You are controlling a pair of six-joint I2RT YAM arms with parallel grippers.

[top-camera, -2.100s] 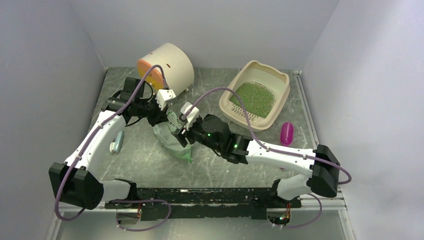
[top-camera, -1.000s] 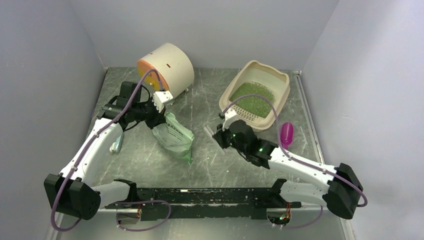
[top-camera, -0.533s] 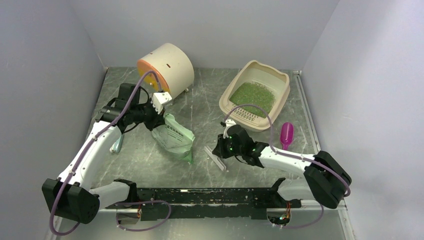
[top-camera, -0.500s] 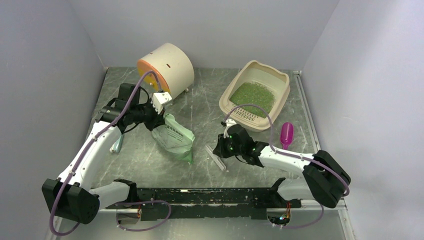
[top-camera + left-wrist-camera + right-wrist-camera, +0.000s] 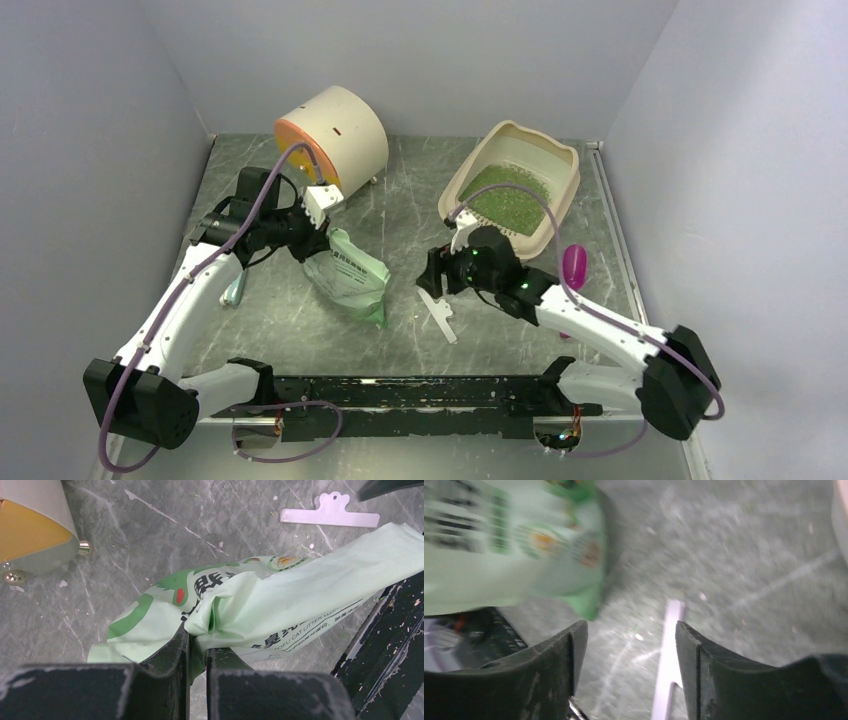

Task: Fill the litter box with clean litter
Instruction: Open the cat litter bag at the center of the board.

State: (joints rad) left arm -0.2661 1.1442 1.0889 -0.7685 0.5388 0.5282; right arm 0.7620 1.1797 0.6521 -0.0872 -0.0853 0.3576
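The left gripper (image 5: 197, 645) is pinching the bag (image 5: 300, 595), jaws nearly closed. The right gripper (image 5: 629, 635) is hovering wide open and empty above the clip (image 5: 666, 665). Litter (image 5: 512, 200) is lying in the box (image 5: 560, 160), at the back, just right of centre. The right gripper should probably be taking the bag's low corner.

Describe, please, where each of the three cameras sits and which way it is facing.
Top external: above and behind the robot, looking down on the table; left arm, right arm and litter box show.
Left wrist: on the left arm, looking along the left claw, shut on the bag.
Right wrist: on the right arm, looking down past the open right claw at the table.
Shared: both wrist views show the bag and the white clip.
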